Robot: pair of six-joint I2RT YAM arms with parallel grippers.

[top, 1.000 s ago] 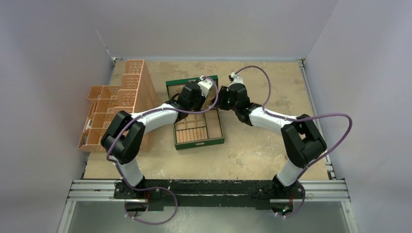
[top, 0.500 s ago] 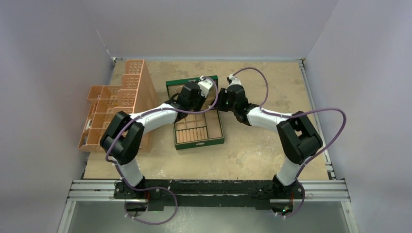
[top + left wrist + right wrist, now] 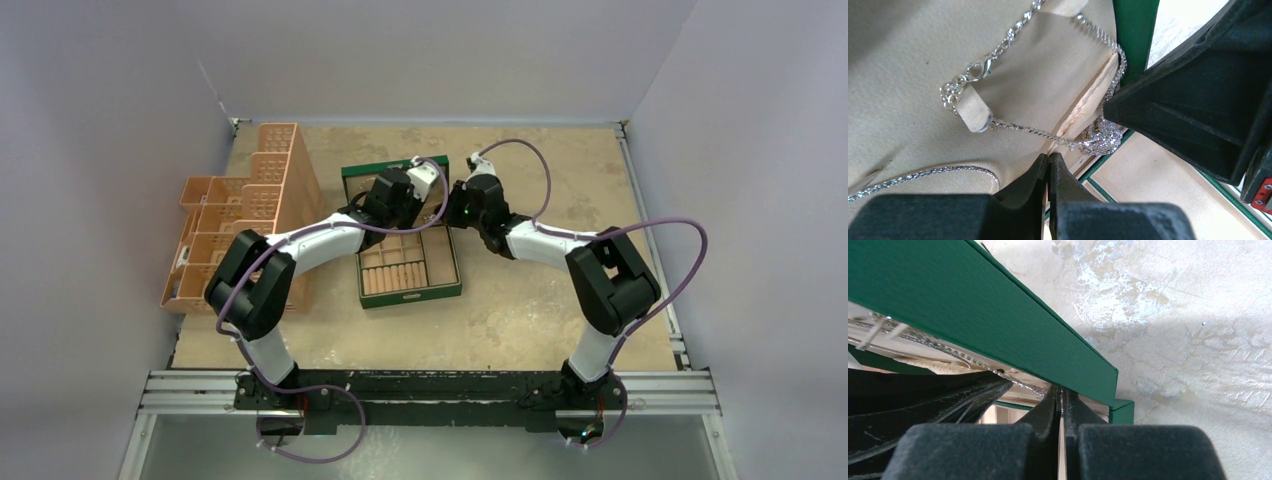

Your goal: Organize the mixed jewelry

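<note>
My left gripper [image 3: 1049, 162] has its fingers pressed together, with nothing visible between them. The tips sit just below the tan lining of the green box's raised lid [image 3: 1135, 30]. On that lining the glittery silver chain [image 3: 1103, 137] runs lengthwise down the lid's right edge and ends in a bunched heap at the lower corner. A link chain [image 3: 979, 71] slants down-left to its clasp, rounds a tan tab [image 3: 973, 112], then runs right to the same heap. A fine chain [image 3: 923, 174] lies across the lower left.

My right gripper [image 3: 1062, 392] is also closed, its tips at that lid corner just beside the glittery chain. I cannot tell whether a link is caught.

The box base [image 3: 411, 297] holds tan compartments; a row of tan rolls fills the front one. An orange tiered rack [image 3: 250, 215] stands close on the left, and the tabletop [image 3: 540, 310] stretches to the right.
</note>
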